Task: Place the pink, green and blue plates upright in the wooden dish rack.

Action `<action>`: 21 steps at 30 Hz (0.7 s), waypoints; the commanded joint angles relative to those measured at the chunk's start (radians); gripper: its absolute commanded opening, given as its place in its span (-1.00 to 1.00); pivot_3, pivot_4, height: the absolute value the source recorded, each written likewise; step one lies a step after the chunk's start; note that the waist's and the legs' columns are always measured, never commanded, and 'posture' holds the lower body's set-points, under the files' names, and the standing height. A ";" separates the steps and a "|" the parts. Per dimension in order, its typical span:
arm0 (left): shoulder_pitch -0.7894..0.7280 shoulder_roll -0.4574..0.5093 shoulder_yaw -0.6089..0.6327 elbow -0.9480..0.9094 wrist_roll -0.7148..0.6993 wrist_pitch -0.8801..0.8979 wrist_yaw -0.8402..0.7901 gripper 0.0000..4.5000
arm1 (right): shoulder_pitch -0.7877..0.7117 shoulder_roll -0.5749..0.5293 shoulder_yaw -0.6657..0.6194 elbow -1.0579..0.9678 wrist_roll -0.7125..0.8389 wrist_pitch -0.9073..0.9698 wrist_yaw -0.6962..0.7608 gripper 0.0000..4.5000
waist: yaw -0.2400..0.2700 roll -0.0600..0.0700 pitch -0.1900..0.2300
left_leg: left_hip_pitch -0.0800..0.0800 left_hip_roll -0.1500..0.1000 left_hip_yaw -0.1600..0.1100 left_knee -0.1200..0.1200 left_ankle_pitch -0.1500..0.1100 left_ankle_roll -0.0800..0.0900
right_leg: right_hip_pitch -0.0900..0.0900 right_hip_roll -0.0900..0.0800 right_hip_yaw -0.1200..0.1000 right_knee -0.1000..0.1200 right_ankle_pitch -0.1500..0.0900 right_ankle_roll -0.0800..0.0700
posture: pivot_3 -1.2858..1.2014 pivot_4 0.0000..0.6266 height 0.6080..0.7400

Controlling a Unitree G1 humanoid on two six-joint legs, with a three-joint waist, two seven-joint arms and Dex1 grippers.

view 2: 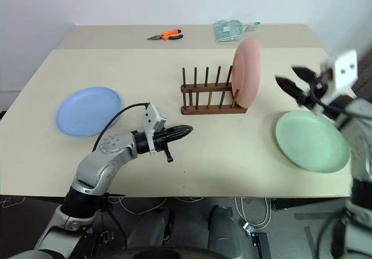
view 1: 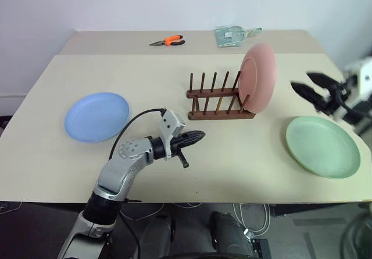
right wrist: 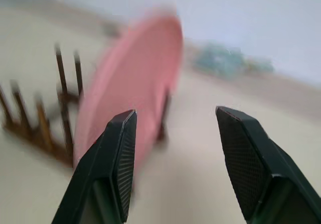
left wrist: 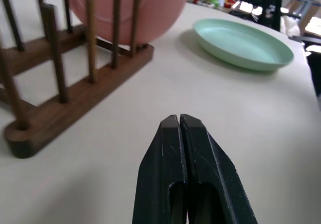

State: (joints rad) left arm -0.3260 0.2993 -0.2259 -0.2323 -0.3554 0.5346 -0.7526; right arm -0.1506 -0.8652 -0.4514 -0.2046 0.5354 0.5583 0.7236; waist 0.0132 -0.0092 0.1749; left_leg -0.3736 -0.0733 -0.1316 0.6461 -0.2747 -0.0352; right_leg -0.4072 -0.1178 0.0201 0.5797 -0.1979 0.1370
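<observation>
Right wrist view had the right gripper with its fingers spread wide, holding nothing, just off the pink plate. That plate stood upright at the right end of the wooden dish rack, mid-table. Green plate lay flat by the right edge, blue plate toward the left edge. Left gripper was pinched together, empty, just in front of the dish rack.

3 plates: 1 pink plate, 1 green plate, 1 blue plate. 1 wooden dish rack. 1 pair of orange-handled pliers, 1 clear packet, both far side. 2 tables.
</observation>
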 commanded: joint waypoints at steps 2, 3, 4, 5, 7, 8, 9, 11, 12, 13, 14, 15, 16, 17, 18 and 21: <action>-0.038 -0.006 -0.035 0.018 0.004 -0.034 -0.039 -1.00 | 0.231 -0.032 0.039 -0.180 -0.098 0.033 -0.011 0.71 | -0.006 0.001 0.000 | 0.001 0.001 0.002 0.000 0.000 0.000 | 0.000 0.000 0.001 0.000 -0.003 0.003 | 0.03 -0.52 1.00; -0.046 -0.007 -0.043 0.029 0.009 -0.040 -0.046 -1.00 | 0.265 -0.026 0.066 -0.193 -0.143 0.029 -0.045 0.93 | -0.007 0.001 0.000 | 0.001 0.001 0.002 0.000 0.000 0.000 | 0.000 0.000 0.001 0.000 -0.003 0.003 | 0.03 -0.52 1.00; -0.055 -0.009 -0.051 0.039 0.013 -0.046 -0.053 -1.00 | 0.284 -0.012 0.093 -0.193 -0.180 0.032 -0.084 0.98 | -0.008 0.001 0.000 | 0.001 0.001 0.003 0.001 0.000 0.000 | 0.000 0.000 0.001 0.001 -0.003 0.002 | 0.03 -0.52 1.00; -0.062 -0.011 -0.056 0.047 0.016 -0.051 -0.058 -1.00 | 0.294 0.001 0.114 -0.189 -0.211 0.037 -0.118 0.98 | -0.008 0.001 0.000 | 0.001 0.001 0.003 0.001 0.000 0.000 | 0.000 0.000 0.001 0.001 -0.002 0.002 | 0.03 -0.52 1.00; -0.071 -0.017 -0.060 0.056 0.014 -0.053 -0.066 -1.00 | 0.295 0.025 0.138 -0.175 -0.245 0.051 -0.163 0.98 | -0.006 0.001 0.000 | 0.001 0.001 0.003 0.001 0.000 0.000 | 0.000 0.000 0.001 0.001 -0.002 0.002 | 0.03 -0.52 1.00; -0.074 -0.018 -0.062 0.057 0.012 -0.053 -0.070 -1.00 | 0.291 0.032 0.157 -0.157 -0.276 0.056 -0.189 0.98 | -0.004 0.001 0.000 | 0.001 0.001 0.003 0.001 0.000 0.000 | 0.000 0.000 0.001 0.001 -0.002 0.002 | 0.03 -0.52 1.00; -0.075 -0.019 -0.064 0.058 0.010 -0.053 -0.074 -1.00 | 0.287 0.037 0.172 -0.139 -0.303 0.060 -0.211 0.98 | -0.002 0.001 0.000 | 0.001 0.001 0.003 0.001 0.000 0.000 | -0.001 0.000 0.001 0.001 -0.002 0.002 | 0.03 -0.52 1.00; -0.075 -0.019 -0.069 0.056 0.010 -0.053 -0.080 -1.00 | 0.280 0.047 0.185 -0.114 -0.330 0.064 -0.235 0.60 | 0.000 0.000 0.000 | 0.000 0.001 0.003 0.001 0.000 0.000 | -0.001 0.000 0.001 0.000 -0.002 0.002 | 0.03 -0.52 1.00; -0.073 -0.019 -0.070 0.054 0.010 -0.052 -0.082 -1.00 | 0.277 0.051 0.187 -0.107 -0.340 0.064 -0.243 0.39 | 0.002 0.000 0.000 | 0.000 0.001 0.003 0.001 0.000 0.000 | -0.001 0.000 0.001 0.000 -0.002 0.002 | 0.03 -0.52 1.00; -0.071 -0.018 -0.070 0.050 0.009 -0.052 -0.083 -1.00 | 0.274 0.054 0.186 -0.101 -0.348 0.065 -0.249 0.16 | 0.002 0.000 0.000 | 0.000 0.000 0.002 0.001 0.000 0.000 | -0.001 -0.001 0.001 0.000 -0.002 0.002 | 0.03 -0.52 1.00; -0.068 -0.018 -0.070 0.045 0.007 -0.050 -0.085 -1.00 | 0.270 0.056 0.183 -0.097 -0.353 0.067 -0.252 -0.09 | 0.002 0.000 0.000 | 0.000 0.000 0.002 0.001 0.000 0.000 | -0.001 -0.001 0.001 0.000 -0.002 0.002 | 0.03 -0.52 1.00; -0.066 -0.017 -0.070 0.042 0.006 -0.048 -0.086 -1.00 | 0.268 0.058 0.180 -0.095 -0.356 0.069 -0.253 -0.33 | 0.002 0.000 0.000 | 0.000 0.000 0.002 0.001 0.000 0.000 | -0.001 -0.001 0.001 0.000 -0.002 0.002 | 0.03 -0.52 1.00; -0.065 -0.018 -0.070 0.039 0.004 -0.048 -0.087 -1.00 | 0.265 0.061 0.176 -0.093 -0.357 0.071 -0.255 -0.56 | 0.001 0.000 0.000 | 0.000 0.000 0.002 0.001 0.000 0.000 | -0.001 -0.001 0.001 0.000 -0.002 0.002 | 0.03 -0.52 1.00; -0.063 -0.019 -0.069 0.037 0.002 -0.048 -0.088 -1.00 | 0.262 0.064 0.172 -0.092 -0.357 0.071 -0.257 -0.79 | 0.001 0.000 0.000 | 0.000 0.000 0.002 0.001 0.000 0.000 | 0.000 -0.001 0.001 0.000 -0.002 0.002 | 0.03 -0.52 1.00; -0.062 -0.020 -0.067 0.034 -0.001 -0.047 -0.088 -1.00 | 0.255 0.071 0.164 -0.095 -0.349 0.074 -0.258 -0.99 | -0.001 0.000 0.000 | 0.000 0.000 0.002 0.001 0.000 0.000 | 0.000 -0.001 0.001 0.000 -0.002 0.002 | 0.03 -0.52 1.00; -0.056 -0.029 -0.053 0.028 -0.014 -0.045 -0.082 -1.00 | 0.224 0.097 0.124 -0.108 -0.327 0.063 -0.265 -0.99 | -0.001 0.000 0.000 | 0.000 0.001 0.002 0.001 0.000 0.000 | 0.000 0.000 0.001 0.000 -0.002 0.002 | 0.03 -0.52 1.00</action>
State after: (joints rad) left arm -0.3854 0.2744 -0.2964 -0.1618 -0.3452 0.4959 -0.8348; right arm 0.0957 -0.7817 -0.2889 -0.2892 0.1880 0.6337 0.4662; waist 0.0120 -0.0094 0.1749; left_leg -0.3732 -0.0723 -0.1298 0.6471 -0.2748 -0.0352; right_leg -0.4073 -0.1178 0.0207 0.5797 -0.2004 0.1393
